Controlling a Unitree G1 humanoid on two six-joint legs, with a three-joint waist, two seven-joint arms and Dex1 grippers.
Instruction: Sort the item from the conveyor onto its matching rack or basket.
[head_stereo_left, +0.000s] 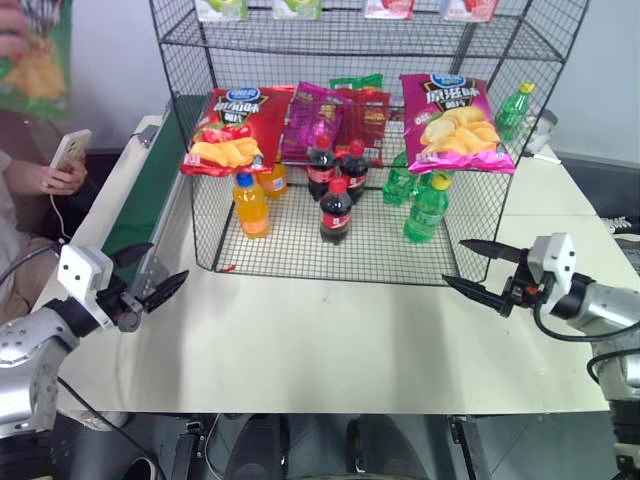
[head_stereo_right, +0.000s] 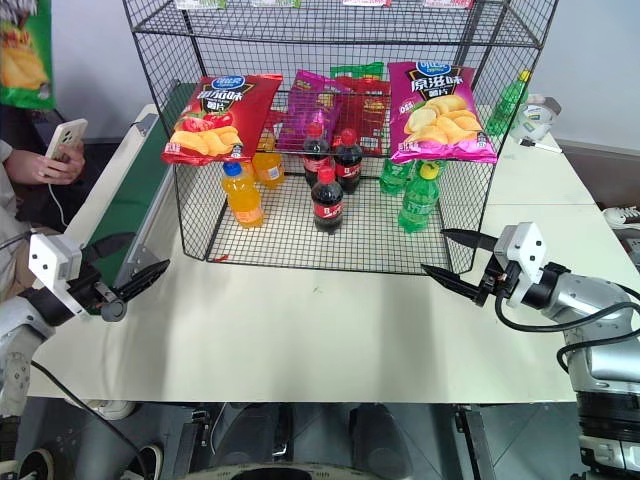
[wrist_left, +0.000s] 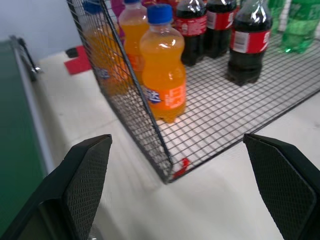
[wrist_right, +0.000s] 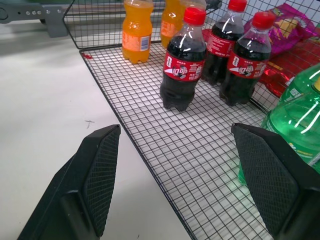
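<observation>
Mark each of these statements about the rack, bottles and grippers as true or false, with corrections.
1. Both the left gripper and the right gripper are open and hold nothing. True.
2. The green crisps bag lies on the conveyor. False: it is up at the picture's top left corner, above a person's hand with a phone.
3. Cola bottles stand on the rack floor. True.
4. The pink crisps bag lies on the table. False: it sits in the rack.
</observation>
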